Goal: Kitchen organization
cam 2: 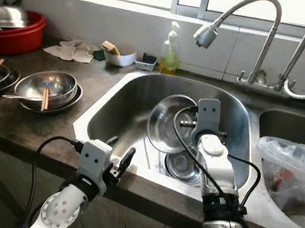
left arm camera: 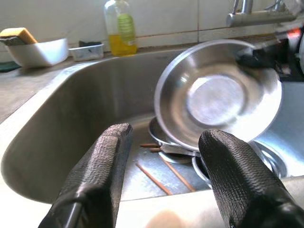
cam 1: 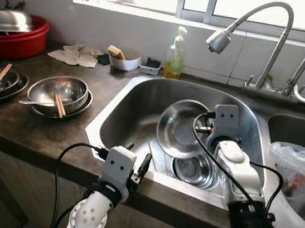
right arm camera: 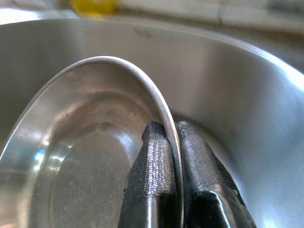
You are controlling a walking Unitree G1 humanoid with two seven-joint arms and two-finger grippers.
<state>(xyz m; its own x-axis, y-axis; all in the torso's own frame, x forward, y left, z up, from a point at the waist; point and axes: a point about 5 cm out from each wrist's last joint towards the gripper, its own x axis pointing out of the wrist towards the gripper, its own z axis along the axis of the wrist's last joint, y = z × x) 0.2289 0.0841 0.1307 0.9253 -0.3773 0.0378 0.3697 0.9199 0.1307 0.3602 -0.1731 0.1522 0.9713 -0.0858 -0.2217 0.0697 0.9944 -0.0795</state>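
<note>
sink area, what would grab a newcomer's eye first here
The steel bowl held tilted on edge over the sink, its rim pinched by the right gripper, stands out first. The left gripper hangs open at the sink's front edge, facing it. On the counter to the left sit stacked bowls with chopsticks across them.

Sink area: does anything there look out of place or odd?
Loose chopsticks lie on the sink bottom beside stacked bowls. The steel bowl stands tilted on edge only because the right pincer pinches its rim.
</note>
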